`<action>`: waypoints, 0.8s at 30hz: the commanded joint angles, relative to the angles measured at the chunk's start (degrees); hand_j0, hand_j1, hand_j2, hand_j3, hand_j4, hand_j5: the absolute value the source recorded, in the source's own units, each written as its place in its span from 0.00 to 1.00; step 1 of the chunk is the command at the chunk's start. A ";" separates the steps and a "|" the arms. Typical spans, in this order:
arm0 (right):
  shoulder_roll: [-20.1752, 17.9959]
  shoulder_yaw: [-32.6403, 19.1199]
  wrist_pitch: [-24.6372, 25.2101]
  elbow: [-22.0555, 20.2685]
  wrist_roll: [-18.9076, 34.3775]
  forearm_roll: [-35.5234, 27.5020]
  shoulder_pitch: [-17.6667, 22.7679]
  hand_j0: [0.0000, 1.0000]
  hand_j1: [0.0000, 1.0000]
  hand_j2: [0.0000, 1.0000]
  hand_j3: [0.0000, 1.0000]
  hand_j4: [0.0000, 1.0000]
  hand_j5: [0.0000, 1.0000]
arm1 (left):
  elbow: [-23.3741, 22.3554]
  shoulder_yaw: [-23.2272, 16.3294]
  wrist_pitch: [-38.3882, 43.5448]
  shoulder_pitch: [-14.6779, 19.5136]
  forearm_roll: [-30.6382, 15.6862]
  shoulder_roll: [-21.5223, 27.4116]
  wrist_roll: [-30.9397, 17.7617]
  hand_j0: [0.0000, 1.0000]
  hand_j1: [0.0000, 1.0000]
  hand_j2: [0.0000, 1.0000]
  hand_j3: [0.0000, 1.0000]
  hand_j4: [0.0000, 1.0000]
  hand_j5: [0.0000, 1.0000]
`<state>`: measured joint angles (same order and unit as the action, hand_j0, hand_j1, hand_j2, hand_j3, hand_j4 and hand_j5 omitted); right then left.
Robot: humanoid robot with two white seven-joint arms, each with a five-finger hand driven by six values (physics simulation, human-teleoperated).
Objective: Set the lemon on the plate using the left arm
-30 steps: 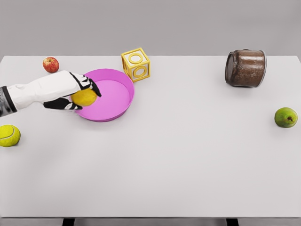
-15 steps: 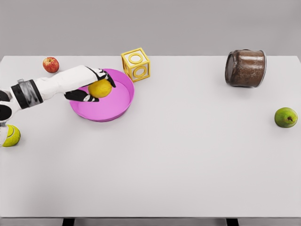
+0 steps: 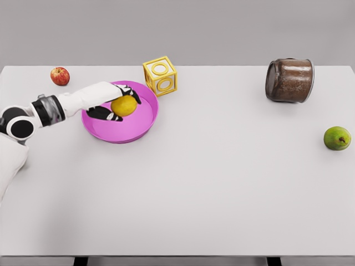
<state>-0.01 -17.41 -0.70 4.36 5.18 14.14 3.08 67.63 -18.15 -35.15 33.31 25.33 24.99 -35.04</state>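
moved inward past the plate (image 3: 145,123) rim, left robot hand (image 3: 113,104) clasps the lemon (image 3: 124,105)

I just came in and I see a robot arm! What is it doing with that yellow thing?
That yellow thing is a lemon. The robot's left hand is wrapped around it and holds it over the pink plate; it has not let go. Around the table sit a red apple, a yellow block, a brown jar on its side and a green pear. The right arm isn't in view.
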 commanded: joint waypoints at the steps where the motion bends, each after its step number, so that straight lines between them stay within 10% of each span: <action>1: 0.01 0.01 0.00 0.03 0.01 0.01 0.00 1.00 1.00 1.00 1.00 1.00 1.00 | -1.54 0.05 0.15 0.00 -0.10 -0.12 0.04 0.58 0.58 0.58 0.58 0.58 0.58; 6: 0.01 0.01 0.00 0.03 0.01 0.01 0.00 1.00 1.00 1.00 1.00 1.00 1.00 | -2.07 0.13 0.15 0.09 -0.10 -0.03 0.04 1.00 1.00 1.00 1.00 1.00 1.00; 15: 0.01 0.01 0.00 0.03 0.01 0.01 0.00 1.00 1.00 1.00 1.00 1.00 1.00 | 3.90 0.92 0.15 -0.35 -1.33 0.76 0.04 1.00 1.00 1.00 1.00 1.00 1.00; 24: 0.01 0.01 0.00 -0.06 0.01 0.01 0.00 1.00 1.00 1.00 1.00 1.00 1.00 | 18.67 2.50 0.15 -8.70 -23.56 17.55 0.04 1.00 1.00 1.00 1.00 1.00 1.00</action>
<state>0.00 -17.41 -0.70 4.35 5.18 14.13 3.07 82.84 -16.44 -35.20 23.47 7.52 38.88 -35.04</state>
